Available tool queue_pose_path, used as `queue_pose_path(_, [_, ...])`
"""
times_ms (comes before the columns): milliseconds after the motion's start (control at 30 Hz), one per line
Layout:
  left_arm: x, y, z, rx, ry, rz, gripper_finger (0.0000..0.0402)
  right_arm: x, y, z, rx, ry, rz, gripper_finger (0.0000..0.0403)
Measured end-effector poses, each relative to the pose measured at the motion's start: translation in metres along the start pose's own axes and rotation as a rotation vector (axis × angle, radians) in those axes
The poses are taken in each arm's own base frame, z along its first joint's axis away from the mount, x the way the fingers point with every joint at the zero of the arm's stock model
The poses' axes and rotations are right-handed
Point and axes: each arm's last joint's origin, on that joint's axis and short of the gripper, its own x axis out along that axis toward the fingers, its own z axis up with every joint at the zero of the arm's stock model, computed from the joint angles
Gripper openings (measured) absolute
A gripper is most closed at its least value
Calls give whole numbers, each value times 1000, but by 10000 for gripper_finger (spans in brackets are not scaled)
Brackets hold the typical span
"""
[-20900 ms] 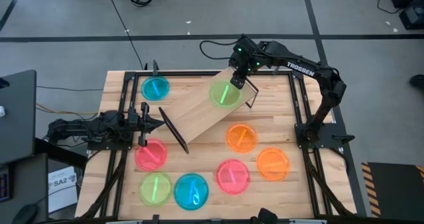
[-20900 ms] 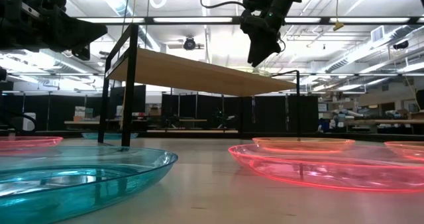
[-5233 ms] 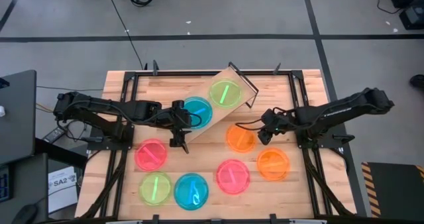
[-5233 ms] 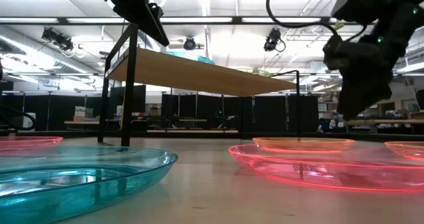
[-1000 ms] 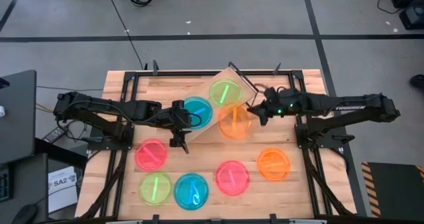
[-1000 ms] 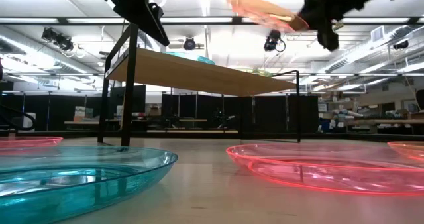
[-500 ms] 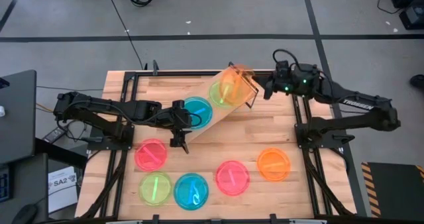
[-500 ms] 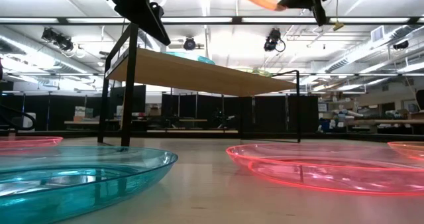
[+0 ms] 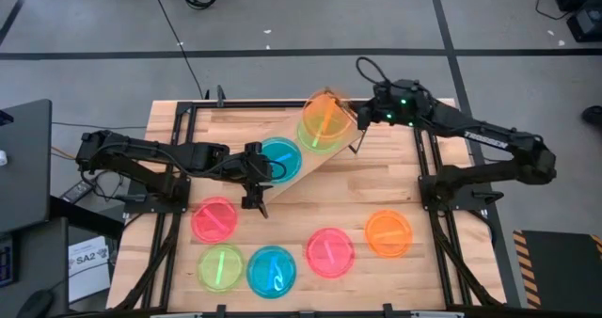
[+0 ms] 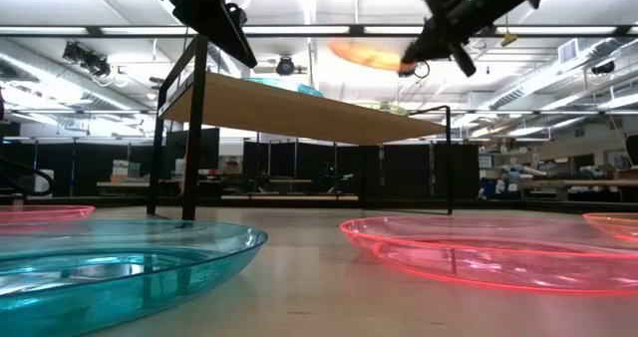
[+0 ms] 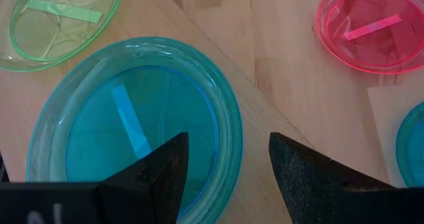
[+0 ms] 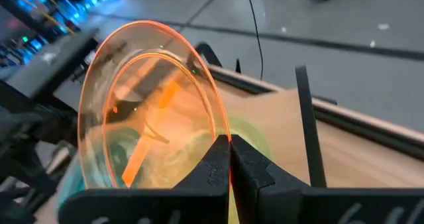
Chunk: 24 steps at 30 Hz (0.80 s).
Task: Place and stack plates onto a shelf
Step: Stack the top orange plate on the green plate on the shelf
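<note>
Orange plate (image 9: 328, 112) hung in the air above the green plate (image 9: 314, 135) on the shelf (image 9: 282, 172). Right gripper (image 9: 360, 118) pinched its rim. Left gripper (image 9: 259, 172) sat spread over the blue plate (image 9: 279, 155), holding nothing. 5 plates lay on the table (image 9: 376, 182).

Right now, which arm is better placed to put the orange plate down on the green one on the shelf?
The right: its end effector grips the orange plate above the green plate on the shelf.
</note>
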Motion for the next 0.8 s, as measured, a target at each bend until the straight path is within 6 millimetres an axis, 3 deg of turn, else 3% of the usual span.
queue_pose_path(433, [0, 0, 0, 0, 0, 0, 217, 47, -19, -12, 29, 139, -36, 7])
queue_pose_path(800, [0, 0, 0, 0, 1, 0, 217, 51, -26, -12, 60, 160, -45, 9])
